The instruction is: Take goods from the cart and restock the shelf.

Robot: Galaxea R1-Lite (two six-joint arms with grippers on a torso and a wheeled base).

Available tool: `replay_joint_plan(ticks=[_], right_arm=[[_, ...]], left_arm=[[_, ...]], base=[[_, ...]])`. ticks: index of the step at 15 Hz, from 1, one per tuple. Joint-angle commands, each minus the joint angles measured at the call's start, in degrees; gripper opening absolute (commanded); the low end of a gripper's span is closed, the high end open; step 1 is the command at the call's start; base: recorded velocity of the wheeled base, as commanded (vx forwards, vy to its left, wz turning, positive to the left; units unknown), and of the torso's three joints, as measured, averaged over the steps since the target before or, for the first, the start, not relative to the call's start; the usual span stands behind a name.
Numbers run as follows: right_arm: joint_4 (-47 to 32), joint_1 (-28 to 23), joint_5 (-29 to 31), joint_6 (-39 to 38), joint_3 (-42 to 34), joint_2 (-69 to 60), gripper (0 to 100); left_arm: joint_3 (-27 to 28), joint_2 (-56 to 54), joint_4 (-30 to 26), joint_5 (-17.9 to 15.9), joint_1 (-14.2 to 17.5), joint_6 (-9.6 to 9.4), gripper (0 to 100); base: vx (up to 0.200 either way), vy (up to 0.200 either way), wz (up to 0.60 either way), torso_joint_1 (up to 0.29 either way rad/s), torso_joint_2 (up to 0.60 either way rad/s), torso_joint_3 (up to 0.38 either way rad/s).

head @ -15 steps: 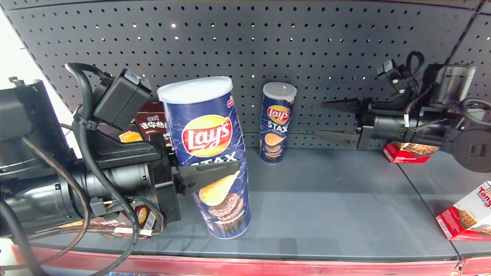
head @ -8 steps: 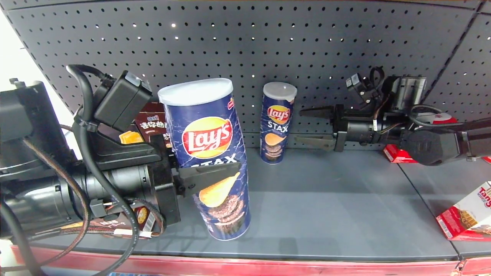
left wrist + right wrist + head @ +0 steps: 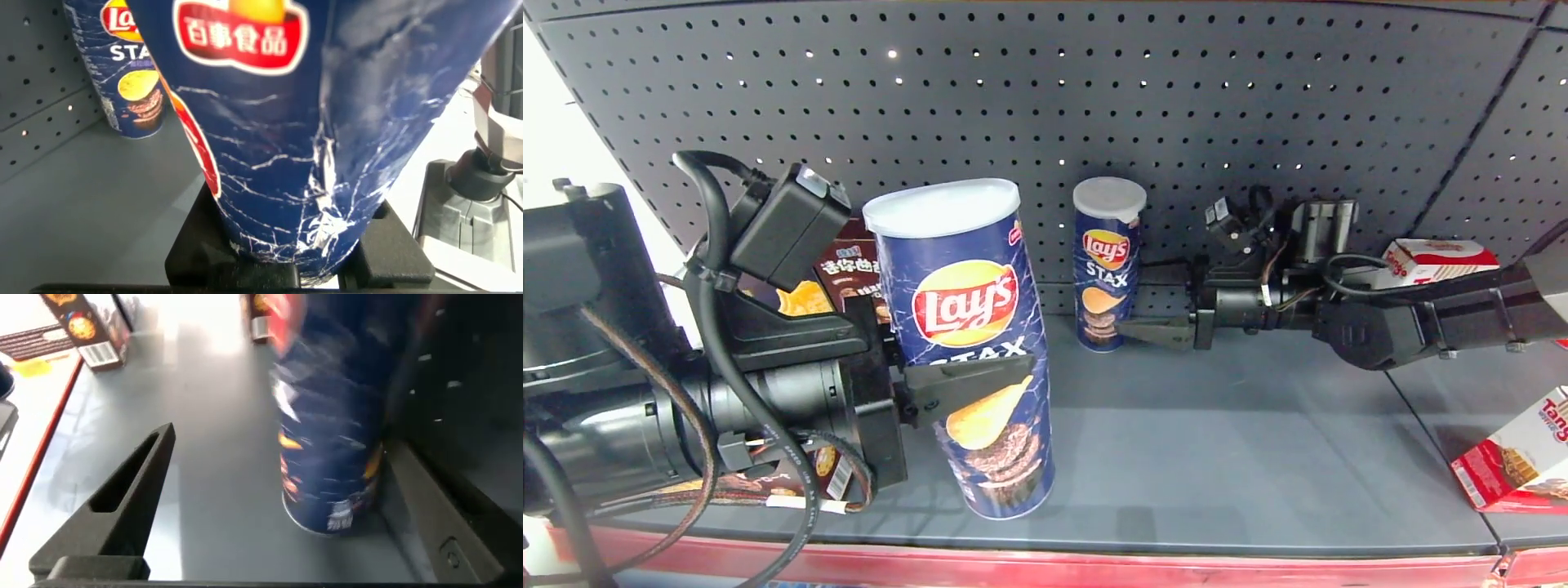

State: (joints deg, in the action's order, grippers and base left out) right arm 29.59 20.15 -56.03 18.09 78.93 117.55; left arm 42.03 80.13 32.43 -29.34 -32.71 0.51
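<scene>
Two chip cans stand with long axes vertical and lids up. The near can (image 3: 968, 343) leans slightly, its top towards the robot's left and its base at the front of the shelf (image 3: 1217, 441); the left gripper (image 3: 970, 377) is clamped round its middle. The back can (image 3: 1104, 265) stands upright against the pegboard (image 3: 1094, 98), between the spread fingers of the right gripper (image 3: 1129, 298), which are not closed on it. Two red-and-white boxes (image 3: 1437, 257) lie to the right

I'm pinching a glossy printed can (image 3: 964, 302), its lid (image 3: 941, 207) looking like frosted plastic, between my matt black fingers (image 3: 968, 380), over a smooth, matt grey shelf (image 3: 1217, 457).
</scene>
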Motion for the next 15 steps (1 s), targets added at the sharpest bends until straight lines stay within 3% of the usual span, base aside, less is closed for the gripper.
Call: replay_joint_plan(ticks=[1,6,15], right_arm=[[0.03,0.85,-0.05,0.01,-0.1,2.07,100],[1.09,1.03,0.39,0.19,-1.59,1.71,100],[1.97,3.32,9.09,-2.27,3.42,5.58,100]], left_arm=[[-0.29,0.12,0.09,-0.01,0.01,0.02,0],[-0.29,-0.06,0.09,-0.01,0.01,0.02,0],[-1.25,0.03,0.0,-0.01,-0.25,0.02,0]], base=[[0.0,0.0,0.0,0.0,0.0,0.0],[0.0,0.0,0.0,0.0,0.0,0.0],[0.0,0.0,0.0,0.0,0.0,0.0]])
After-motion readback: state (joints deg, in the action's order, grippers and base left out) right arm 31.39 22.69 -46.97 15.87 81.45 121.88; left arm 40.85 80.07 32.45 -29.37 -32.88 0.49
